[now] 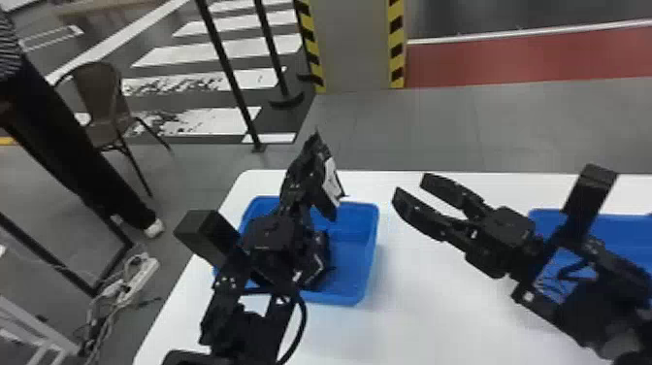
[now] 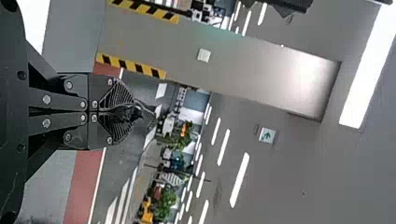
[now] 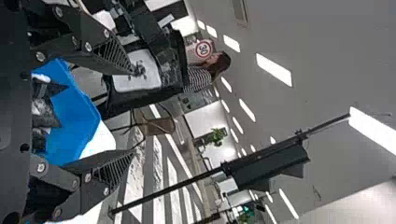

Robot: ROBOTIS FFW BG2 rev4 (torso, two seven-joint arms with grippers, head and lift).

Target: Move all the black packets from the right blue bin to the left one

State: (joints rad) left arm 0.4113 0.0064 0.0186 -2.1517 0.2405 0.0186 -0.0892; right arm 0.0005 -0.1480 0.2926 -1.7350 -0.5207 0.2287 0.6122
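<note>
In the head view my left gripper (image 1: 310,180) is raised over the left blue bin (image 1: 356,291), shut on a black packet (image 1: 332,178) with a white label. The left wrist view has the left gripper (image 2: 114,112) with its fingers together on the crumpled edge of the packet (image 2: 140,113). More black packets (image 1: 316,262) lie inside the left bin, partly behind the left arm. My right gripper (image 1: 410,190) stands open above the table between the bins. In the right wrist view, the right gripper's (image 3: 136,112) fingers are apart; the left bin (image 3: 77,116) with packets and the held packet (image 3: 137,70) are beyond.
The right blue bin (image 1: 606,228) stands at the table's right side, partly covered by the right arm. Both bins rest on a white table (image 1: 412,310). A chair (image 1: 99,102) and a person stand beyond its left edge, on the floor.
</note>
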